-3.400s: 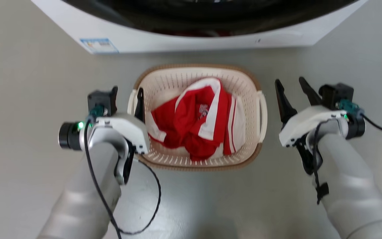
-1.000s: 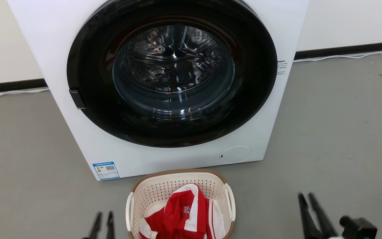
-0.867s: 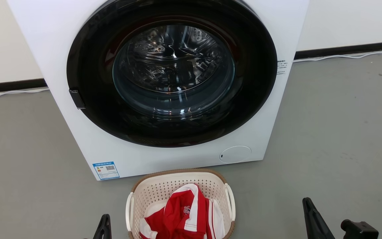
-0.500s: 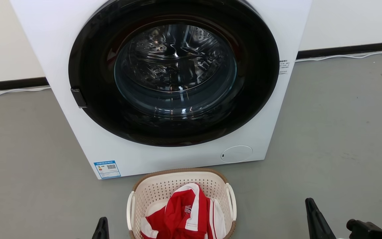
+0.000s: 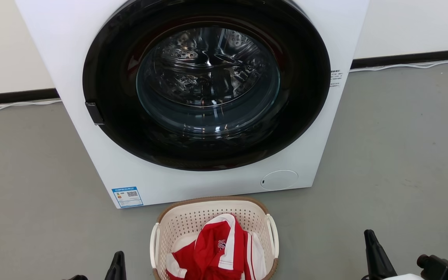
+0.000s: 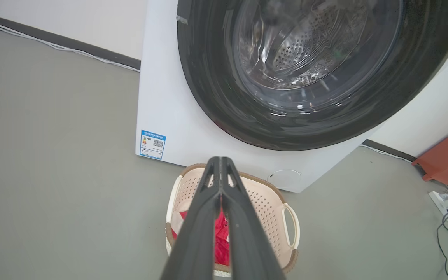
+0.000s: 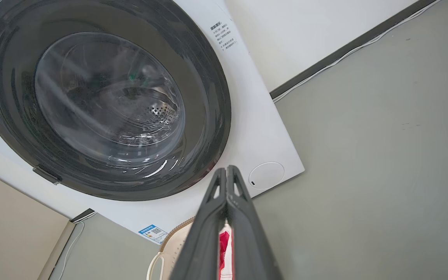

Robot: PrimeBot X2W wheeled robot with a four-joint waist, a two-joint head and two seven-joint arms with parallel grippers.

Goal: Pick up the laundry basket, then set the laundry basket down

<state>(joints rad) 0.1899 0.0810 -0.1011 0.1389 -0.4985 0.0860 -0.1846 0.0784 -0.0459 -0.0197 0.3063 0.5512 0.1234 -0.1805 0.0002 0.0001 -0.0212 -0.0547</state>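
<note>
**Basket on the floor, both sets of fingers closed on nothing**

The basket (image 5: 212, 200) stands on the grey floor (image 5: 383, 155) just near of the washer (image 5: 193, 188), low in the middle of the head view. Its near end is cut off by the bottom edge. Both cream handles show, one on the left side and one on the right. A red and white garment (image 5: 216, 252) lies bunched inside, and its near part is cut off too.

In the head view only the dark tip of the left gripper (image 5: 118, 266) shows, left of the basket and clear of its handle. In the left wrist view its fingers are pressed together with nothing between them. There they cover the middle of the basket and most of the garment.

The right gripper (image 5: 375, 252) is well to the right of the basket. In the right wrist view its fingers also meet, empty, and they hide all but a corner of the basket.

The washer's top is cut off. Glare on the door glass blurs the drum. The print on the label (image 5: 127, 196) is too small to read.
</note>
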